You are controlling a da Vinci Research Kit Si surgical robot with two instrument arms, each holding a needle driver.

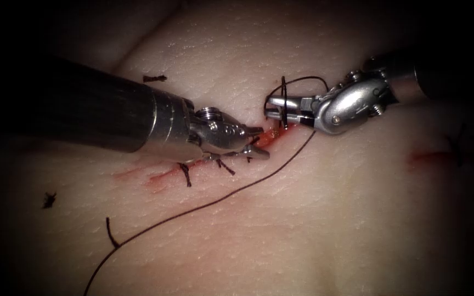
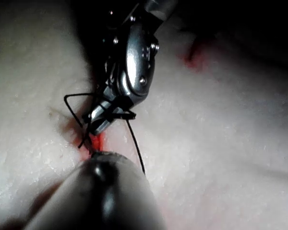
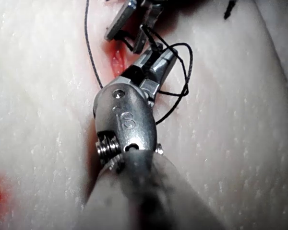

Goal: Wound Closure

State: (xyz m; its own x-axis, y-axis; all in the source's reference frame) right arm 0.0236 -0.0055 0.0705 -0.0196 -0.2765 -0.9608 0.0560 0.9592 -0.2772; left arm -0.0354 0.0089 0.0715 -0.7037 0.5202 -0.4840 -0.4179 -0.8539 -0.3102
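Thread [image 1: 193, 211] runs nearest the lens, a long dark strand from the near edge of the tissue [image 1: 314, 230] up and right toward the right arm's tool [image 1: 270, 107], with a short cut end [image 1: 111, 233] branching off it low down.

Left arm's tool [image 1: 259, 143] comes in from the left over the cut [image 1: 193, 164]. Its jaws are apart at the open, red end of the cut, with nothing visibly between them. Can't confirm any contact with thread.

Right arm's tool sits just right of that spot, tip pointing left. Thread is wrapped around its jaws as a loop [image 1: 285, 101], and another arc swings back over the wrist. Right wrist view shows the same wrap on the right arm's tool [image 3: 156, 55]; the jaws look nearly together, but whether they are clamped, can't tell.

Needle: can't make it out anywhere.

Stitches [image 1: 185, 174] already cross the cut left of the tools. Red fluid [image 1: 270, 138] pools at the open end, with a separate smear [image 1: 426, 159] well to the right. Loose cut ends of thread [image 1: 154, 78] lie on the tissue far left.
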